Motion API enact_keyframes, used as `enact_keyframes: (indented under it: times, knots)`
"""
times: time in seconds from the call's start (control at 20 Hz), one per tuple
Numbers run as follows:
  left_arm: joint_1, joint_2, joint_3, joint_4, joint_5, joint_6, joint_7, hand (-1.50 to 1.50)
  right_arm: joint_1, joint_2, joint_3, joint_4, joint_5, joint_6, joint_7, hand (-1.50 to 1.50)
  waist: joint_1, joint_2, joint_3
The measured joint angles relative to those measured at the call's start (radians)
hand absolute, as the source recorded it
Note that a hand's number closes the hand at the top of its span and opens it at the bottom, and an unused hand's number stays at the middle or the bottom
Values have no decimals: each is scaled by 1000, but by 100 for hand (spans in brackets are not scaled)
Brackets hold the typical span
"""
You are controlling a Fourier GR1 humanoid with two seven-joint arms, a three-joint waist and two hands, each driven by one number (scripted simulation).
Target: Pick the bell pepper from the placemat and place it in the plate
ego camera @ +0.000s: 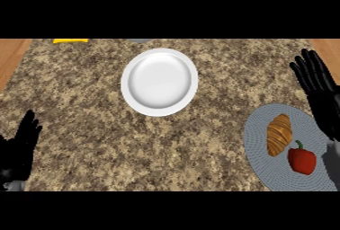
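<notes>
The red pepper [302, 161] lies near-right on the placemat [260, 134] beside a croissant [279, 134], likely light, smooth and slippery, best grasped round its body; the right robot hand [319, 90] is open, holding nothing

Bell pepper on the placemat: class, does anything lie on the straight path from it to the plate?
Partly: the croissant lies just up-left of the bell pepper, toward the plate. Beyond it, only bare counter.

Right hand [319, 92], right edge of frame: black, long slim fingers, grey forearm bit visible at lower right. Left hand [20, 148], lower left: also black, w/ grey at wrist.
</notes>
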Motion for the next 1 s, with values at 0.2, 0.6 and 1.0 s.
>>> enact_keyframes:
  times: [0.2, 0.6, 1.0]
  knots:
    - [-100, 18, -22, -41, -25, -49, -29, 0, -26, 34, 42, 59, 62, -20, -1, 150, 10, -11, -4]
    - [-256, 30, -84, -154, -38, -140, -88, 0, 22, -6, 176, 210, 463, -290, 133, -150, -5, -13, -13]
    - [-296, 28, -80, -166, -26, -202, -79, 0, 164, 246, 146, 218, 505, -631, -67, -150, -2, -20, -6]
